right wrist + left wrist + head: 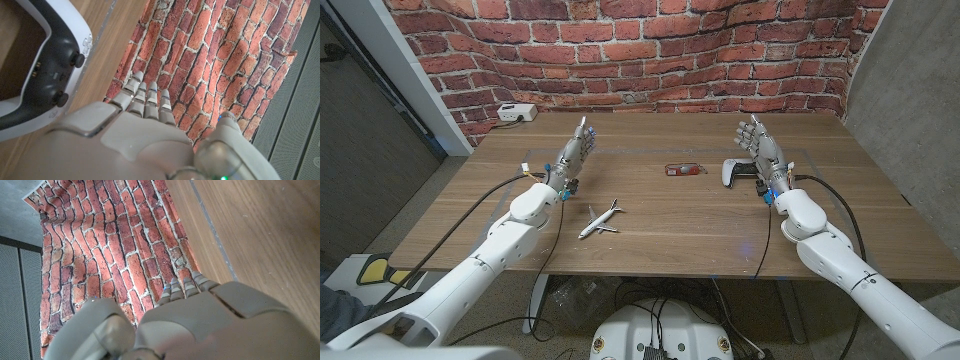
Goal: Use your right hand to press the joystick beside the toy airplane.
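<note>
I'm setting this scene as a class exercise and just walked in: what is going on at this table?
A two-armed robot stands at a wooden table. Its right hand hangs open beside a white game controller, not yet pressing its joystick. The left hand is raised and open, holding nothing. A toy airplane lies nearer the left arm, and a small red object sits left of the controller. Nothing is being handled yet.

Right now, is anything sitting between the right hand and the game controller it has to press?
Nothing visible does. The right hand stands open just beside the white game controller, with only bare table between them. The small red object lies to the controller's far side.
</note>
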{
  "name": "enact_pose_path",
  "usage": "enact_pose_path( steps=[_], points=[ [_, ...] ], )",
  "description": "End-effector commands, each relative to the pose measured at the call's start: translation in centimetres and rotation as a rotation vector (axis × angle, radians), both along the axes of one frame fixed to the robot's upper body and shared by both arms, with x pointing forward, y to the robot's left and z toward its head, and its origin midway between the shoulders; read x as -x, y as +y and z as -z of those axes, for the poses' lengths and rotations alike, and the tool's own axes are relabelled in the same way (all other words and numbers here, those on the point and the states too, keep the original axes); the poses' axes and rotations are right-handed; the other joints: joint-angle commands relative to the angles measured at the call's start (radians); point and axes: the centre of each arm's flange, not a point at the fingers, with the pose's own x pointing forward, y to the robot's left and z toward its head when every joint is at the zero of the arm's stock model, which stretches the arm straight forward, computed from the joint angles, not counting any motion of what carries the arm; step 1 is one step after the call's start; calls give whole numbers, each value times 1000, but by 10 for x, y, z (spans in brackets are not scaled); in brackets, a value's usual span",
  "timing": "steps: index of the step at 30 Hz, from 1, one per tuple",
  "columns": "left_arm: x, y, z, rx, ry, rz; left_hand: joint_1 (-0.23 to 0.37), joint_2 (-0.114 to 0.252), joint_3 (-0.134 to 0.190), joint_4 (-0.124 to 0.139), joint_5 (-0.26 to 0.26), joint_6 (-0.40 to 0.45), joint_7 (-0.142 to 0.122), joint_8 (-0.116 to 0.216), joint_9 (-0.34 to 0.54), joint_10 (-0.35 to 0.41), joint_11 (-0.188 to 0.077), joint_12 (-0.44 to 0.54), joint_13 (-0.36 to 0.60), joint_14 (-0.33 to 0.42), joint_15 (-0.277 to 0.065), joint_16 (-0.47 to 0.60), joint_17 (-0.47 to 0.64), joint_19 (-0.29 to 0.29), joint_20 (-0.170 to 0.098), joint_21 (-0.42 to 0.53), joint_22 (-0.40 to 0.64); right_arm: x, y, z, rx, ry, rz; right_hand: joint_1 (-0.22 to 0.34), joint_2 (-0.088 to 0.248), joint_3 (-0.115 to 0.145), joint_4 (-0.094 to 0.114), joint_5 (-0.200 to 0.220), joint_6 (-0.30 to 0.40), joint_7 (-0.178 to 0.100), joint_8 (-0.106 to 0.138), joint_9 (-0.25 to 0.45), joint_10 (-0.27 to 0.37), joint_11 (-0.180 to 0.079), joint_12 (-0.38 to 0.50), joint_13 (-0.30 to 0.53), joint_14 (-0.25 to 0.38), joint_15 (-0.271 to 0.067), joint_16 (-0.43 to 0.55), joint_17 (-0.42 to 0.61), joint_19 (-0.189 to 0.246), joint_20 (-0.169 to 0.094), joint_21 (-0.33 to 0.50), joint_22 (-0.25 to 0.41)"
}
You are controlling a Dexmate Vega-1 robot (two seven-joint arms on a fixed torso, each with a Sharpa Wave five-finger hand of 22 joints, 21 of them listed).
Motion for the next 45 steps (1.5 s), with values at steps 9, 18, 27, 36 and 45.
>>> enact_pose_path(
  steps=[9, 18, 27, 36, 45],
  points=[
    [8, 3, -2, -19, -3, -13, 14, 6, -4, -6, 5, 19, 2, 8, 4, 17, 0, 7, 3, 15, 1, 8, 4, 9, 3, 6, 3, 16, -5, 2, 11, -44, 82, -1, -5, -4, 0, 9, 23, -5, 8, 3, 11, -3, 2, 3, 18, -1, 3, 2, 16, 0, 1, 2],
    [13, 5, -4, -42, -8, -42, 17, 12, -3, -7, 5, 25, 0, 8, 4, 21, -2, 7, 3, 17, -1, 6, 4, 10, 3, 5, 3, 21, -10, 3, 15, -72, 114, -1, -2, -7, 0, 11, 71, -29, 21, 6, 40, -25, 7, 3, 57, -16, 7, 2, 50, -6, 7, 1],
    [13, 1, 2, -28, 5, -45, 21, 17, -2, -7, 5, 27, 1, 5, 4, 22, -1, 5, 3, 16, 0, 3, 4, 9, 5, 4, 3, 33, -18, 2, 62, -93, 208, 4, 4, -6, -2, 14, 88, -43, 23, 7, 69, -35, 14, 3, 83, -22, 9, 2, 76, -13, 11, 1],
    [13, -2, 2, -26, -5, -40, 24, 21, -1, -8, 5, 28, 0, 4, 4, 21, -1, 3, 3, 14, -1, 0, 4, 6, 4, 2, 3, 44, -23, 2, 135, -91, 312, 6, 7, -6, -3, 15, 110, -51, 28, 8, 86, -41, 17, 3, 95, -27, 8, 1, 85, -15, 10, 1],
    [16, -3, 3, -33, 3, -45, 27, 24, -1, -9, 4, 29, -3, 2, 4, 21, -2, 1, 3, 15, -1, -1, 4, 4, 5, 1, 3, 46, -28, 5, 174, -93, 360, 15, 26, 3, -3, 17, 121, -54, 29, 8, 89, -43, 15, 3, 101, -30, 5, 2, 86, -15, 7, 1]
  ],
)
